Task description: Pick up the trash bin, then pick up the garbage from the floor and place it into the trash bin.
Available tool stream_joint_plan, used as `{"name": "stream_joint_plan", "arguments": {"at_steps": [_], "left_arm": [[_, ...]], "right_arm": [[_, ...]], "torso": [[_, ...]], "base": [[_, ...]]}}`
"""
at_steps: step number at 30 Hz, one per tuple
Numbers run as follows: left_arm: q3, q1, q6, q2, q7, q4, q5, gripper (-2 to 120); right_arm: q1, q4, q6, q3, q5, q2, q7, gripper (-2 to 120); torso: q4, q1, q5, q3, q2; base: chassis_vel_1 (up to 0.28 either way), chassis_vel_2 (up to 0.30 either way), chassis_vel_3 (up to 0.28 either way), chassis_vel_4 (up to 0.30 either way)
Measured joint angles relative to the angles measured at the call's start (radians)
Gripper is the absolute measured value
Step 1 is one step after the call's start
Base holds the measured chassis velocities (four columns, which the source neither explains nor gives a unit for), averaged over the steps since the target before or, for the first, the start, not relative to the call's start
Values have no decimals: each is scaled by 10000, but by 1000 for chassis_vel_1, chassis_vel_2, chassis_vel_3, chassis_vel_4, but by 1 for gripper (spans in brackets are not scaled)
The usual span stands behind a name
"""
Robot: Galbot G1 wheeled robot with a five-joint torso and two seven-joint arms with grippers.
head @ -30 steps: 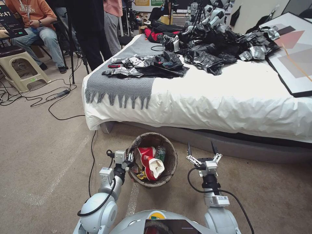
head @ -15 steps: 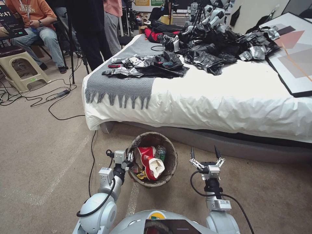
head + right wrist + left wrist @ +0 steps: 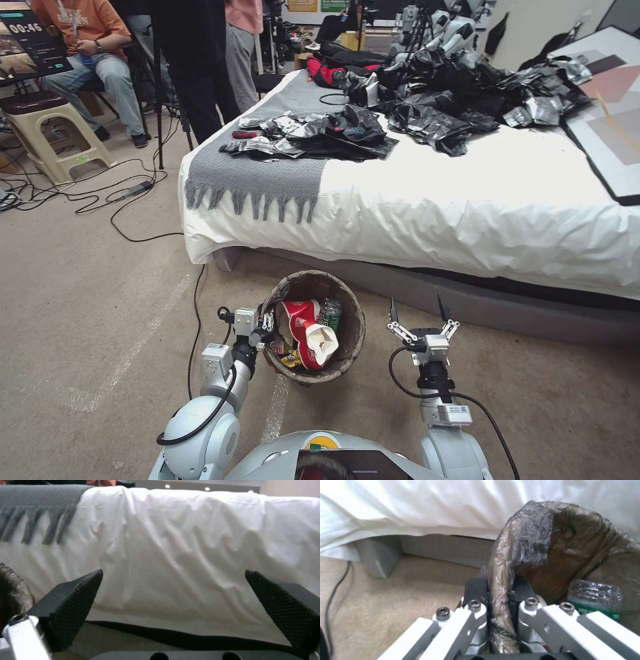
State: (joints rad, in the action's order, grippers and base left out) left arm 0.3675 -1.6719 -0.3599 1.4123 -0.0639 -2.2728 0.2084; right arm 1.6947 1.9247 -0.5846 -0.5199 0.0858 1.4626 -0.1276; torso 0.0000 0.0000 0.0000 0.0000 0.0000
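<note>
- The trash bin (image 3: 312, 327) sits by the bed (image 3: 467, 200), holding red-and-white cups (image 3: 308, 331) and a green bottle (image 3: 329, 313).
- Left end effector (image 3: 496, 592) clamps the bin's rim.
- Right end effector (image 3: 419, 312) hangs spread, empty.

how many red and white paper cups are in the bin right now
2 that I can see, both in the trash bin the left gripper holds by its rim: one cup at the back, one cup crumpled in front of it. More may be buried beneath.
</note>
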Motion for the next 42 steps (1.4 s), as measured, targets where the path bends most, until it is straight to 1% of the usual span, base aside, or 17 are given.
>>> {"name": "stream_joint_plan", "arguments": {"at_steps": [14,21,42], "left_arm": [[54,12,14,16,10,-36,45,6],[175,71,16,11,8,-36,133,6],[122,29,30,2,9,-109,133,6]], "right_arm": [[-144,-58,100,70,-61,-69,27,100],[-182,-64,103,42,-125,-114,27,100],[-175,-93,134,1,-159,-163,27,100]], "torso": [[-1,0,0,0,0],[2,0,0,0,0],[-2,0,1,0,0]], "base": [[94,88,90,97],[130,142,129,114],[121,123,124,131]]}}
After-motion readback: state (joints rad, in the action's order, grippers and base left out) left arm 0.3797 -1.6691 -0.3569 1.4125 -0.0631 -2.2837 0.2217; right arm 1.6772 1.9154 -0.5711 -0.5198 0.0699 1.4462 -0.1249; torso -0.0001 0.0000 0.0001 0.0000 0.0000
